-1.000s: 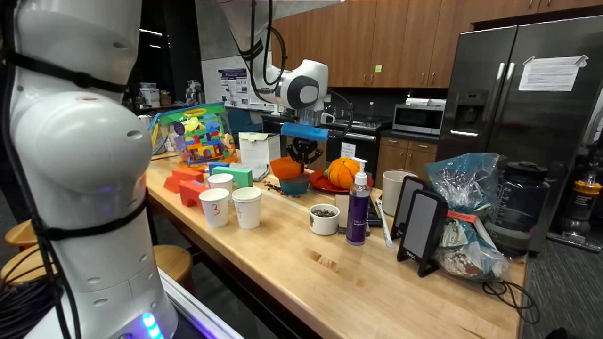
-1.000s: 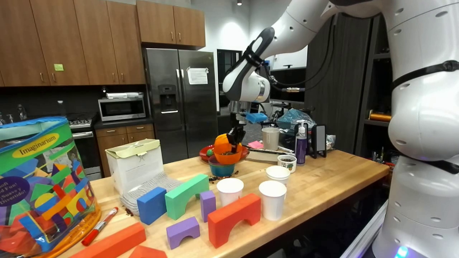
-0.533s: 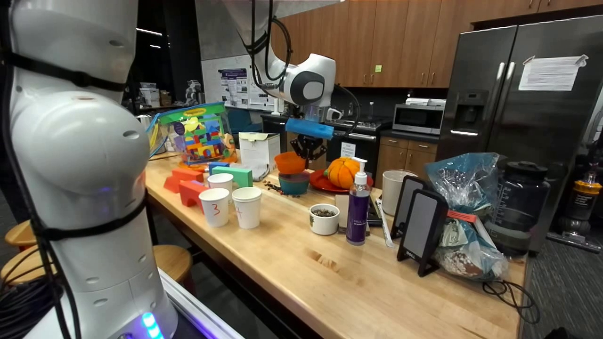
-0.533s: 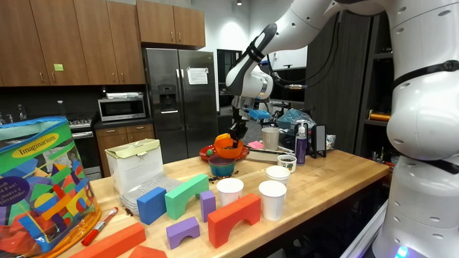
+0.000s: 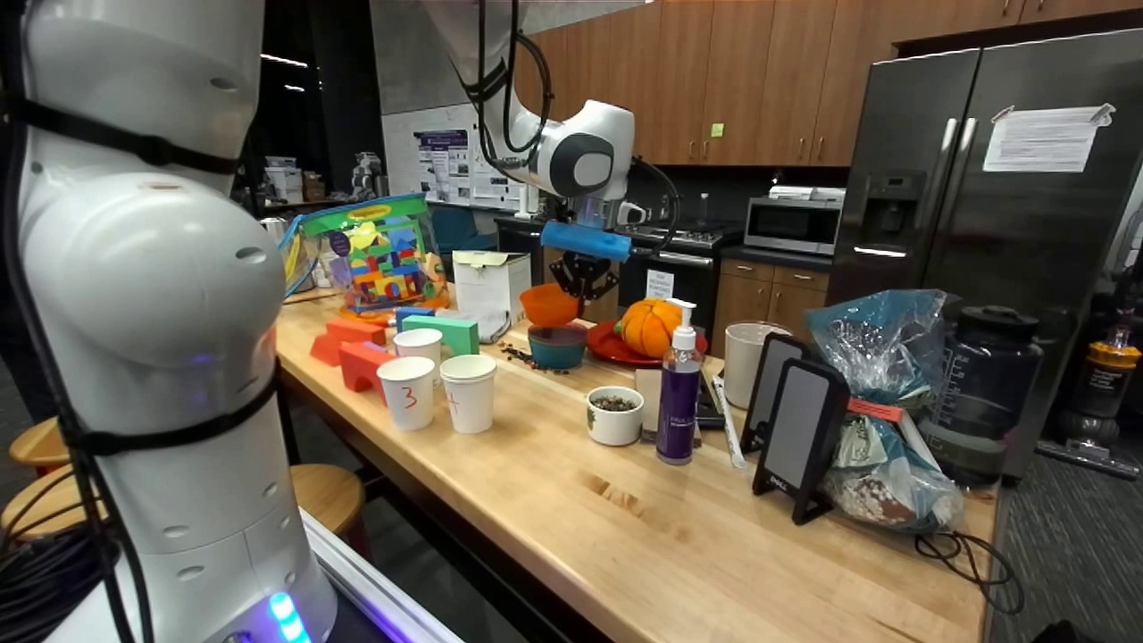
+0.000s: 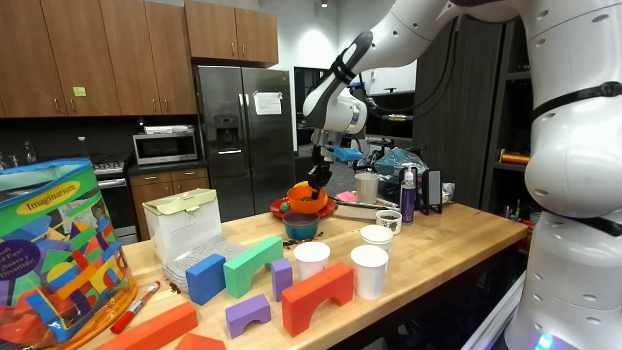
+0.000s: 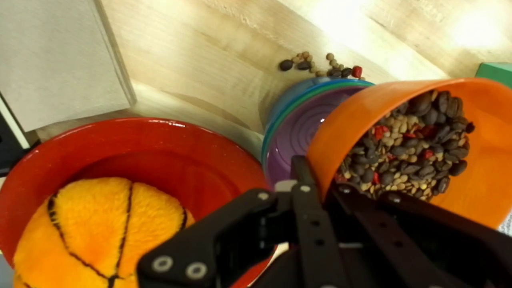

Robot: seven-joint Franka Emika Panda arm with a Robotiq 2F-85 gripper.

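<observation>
While black gripper (image 7: pixel 323 190) pinches rim, round orange plastic bowl (image 7: pixel 484 172) hangs right of fingers (image 7: pixel 306 206) in wrist view, above nested purple-teal bowls (image 5: pixel 556 354) near wooden bench's (image 5: pixel 554 473) far edge

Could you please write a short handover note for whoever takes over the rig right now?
Pincer: shut on the rim of the orange bowl.
Things: the orange bowl holds a bean mix above the table; the nested bowls stand lower, close by.
Done: the orange bowl is gripped and off the table.
Left, it seems: it is not yet emptied or set down; loose beans lie beside the nested bowls.
</observation>
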